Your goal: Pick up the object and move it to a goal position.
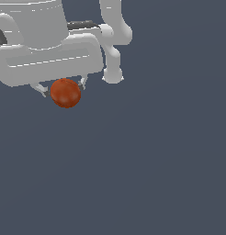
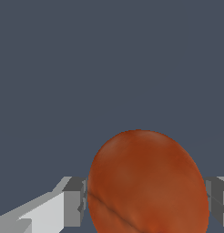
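Note:
The object (image 1: 65, 93) is a small reddish-orange, slightly oval ball at the upper left of the exterior view. It sits between the two fingertips of my white gripper (image 1: 63, 89). In the wrist view the object (image 2: 148, 184) looms large, and the grey finger pads (image 2: 75, 202) press against both of its sides. The gripper (image 2: 145, 205) is shut on the object. The ball's lower half bulges out below the fingertips. No goal marker is in view.
A plain dark grey-blue surface (image 1: 147, 174) fills both views. The arm's white links (image 1: 115, 32) stand at the top of the exterior view, just to the exterior view's right of the hand.

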You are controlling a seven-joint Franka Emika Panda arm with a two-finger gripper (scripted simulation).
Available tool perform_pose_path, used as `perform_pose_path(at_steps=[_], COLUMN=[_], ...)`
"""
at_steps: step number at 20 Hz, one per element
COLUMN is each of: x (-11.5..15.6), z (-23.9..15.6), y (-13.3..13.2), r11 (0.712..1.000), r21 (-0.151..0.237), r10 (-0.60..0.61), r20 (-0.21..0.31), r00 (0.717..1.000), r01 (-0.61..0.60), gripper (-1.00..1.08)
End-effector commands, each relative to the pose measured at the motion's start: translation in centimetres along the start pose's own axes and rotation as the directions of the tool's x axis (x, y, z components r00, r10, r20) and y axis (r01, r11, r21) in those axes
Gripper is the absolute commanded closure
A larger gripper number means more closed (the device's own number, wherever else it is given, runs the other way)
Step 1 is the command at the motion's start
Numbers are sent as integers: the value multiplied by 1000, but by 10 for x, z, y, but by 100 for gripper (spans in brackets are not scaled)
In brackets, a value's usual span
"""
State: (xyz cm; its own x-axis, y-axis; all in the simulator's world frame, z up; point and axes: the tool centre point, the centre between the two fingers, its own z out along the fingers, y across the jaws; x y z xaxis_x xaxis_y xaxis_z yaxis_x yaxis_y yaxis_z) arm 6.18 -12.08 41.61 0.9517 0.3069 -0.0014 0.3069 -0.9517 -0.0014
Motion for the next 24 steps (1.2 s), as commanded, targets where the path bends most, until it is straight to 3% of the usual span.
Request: perform_pose_path(at_steps=[1,24], x=[2,12], z=[-12,-49], y=[5,23], r11=[1000,1000], r21=[-1,-1], r10=[0,0], r20=[-2,-1], r00=[1000,1000], r01=[0,0], gripper=[108,108])
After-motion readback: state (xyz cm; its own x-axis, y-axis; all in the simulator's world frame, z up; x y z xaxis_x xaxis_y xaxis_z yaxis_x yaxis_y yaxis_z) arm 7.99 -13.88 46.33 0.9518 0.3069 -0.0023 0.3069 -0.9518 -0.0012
